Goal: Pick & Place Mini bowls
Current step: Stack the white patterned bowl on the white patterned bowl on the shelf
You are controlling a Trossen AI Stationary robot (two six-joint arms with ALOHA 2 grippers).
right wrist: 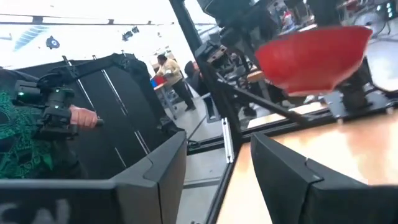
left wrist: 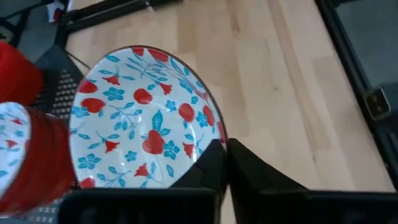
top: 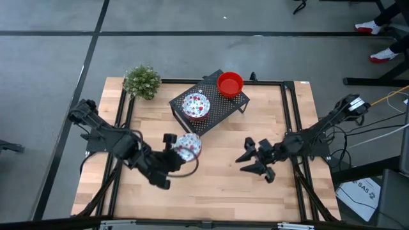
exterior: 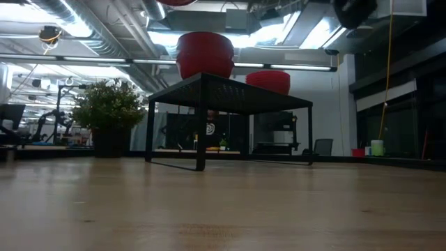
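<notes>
My left gripper (top: 174,148) is shut on a mini bowl (top: 189,147), white inside with red and blue flowers and red outside, over the table's near left part. The right wrist view shows this bowl's red outside (right wrist: 311,55). On the black mesh rack (top: 217,110) at the far middle a second floral mini bowl (top: 195,106) and a plain red mini bowl (top: 230,84) stand on their bases. Right of centre, my right gripper (top: 248,158) is open with nothing between its fingers, pointing toward the held bowl. My left gripper pinches the floral bowl's rim (left wrist: 219,135) on the side nearest the arm, one finger (left wrist: 210,163) inside the bowl and the other (left wrist: 252,171) outside. The fingers come slanting down from the table's left. The bowl is lifted clear of the table, opening up.
A small green potted plant (top: 142,81) stands at the far left corner, next to the rack. Bare wood (top: 217,185) lies between the two grippers and along the near edge. Black frame rails (top: 291,115) run along the table's sides. People show in the room behind (right wrist: 165,68).
</notes>
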